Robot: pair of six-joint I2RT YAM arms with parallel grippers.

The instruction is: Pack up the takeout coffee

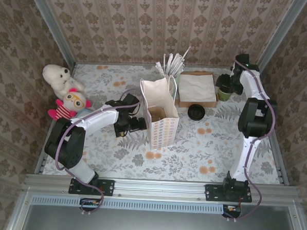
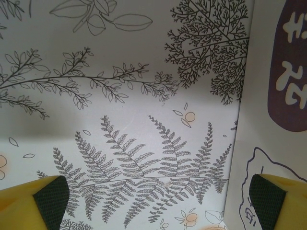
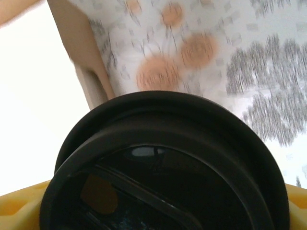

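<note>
Yellow fingers [image 3: 17, 206] of the right gripper [image 1: 229, 84] stand on both sides of the black lid [image 3: 163, 158] of the takeout coffee [image 1: 224, 93], so I judge that the step in hand is the carrying of the cup. To do it well, the fingers should stay lower than the lid and hold the green paper wall, because a grip on the lid alone could pull it off and spill the drink. The squeeze should be gentle, since a paper cup is soft. The cup should stay upright during any travel to the bag.

The jaws are wide with the lid between them. Whether the pads already press on it I cannot tell, because the wrist view is very near and a little blurred. The cup is near the far right corner of the table [image 1: 193, 148], just beside the right edge of a brown tray [image 1: 198, 103] with white napkins [image 1: 196, 86]. A loose black round piece [image 1: 196, 111] lies in front of the tray. The white paper bag [image 1: 163, 131] stands open near the middle of the table, well apart from the cup. The left gripper [image 2: 160, 206] is just beside the left side of the bag, jaws fully wide and holding nothing.
</note>
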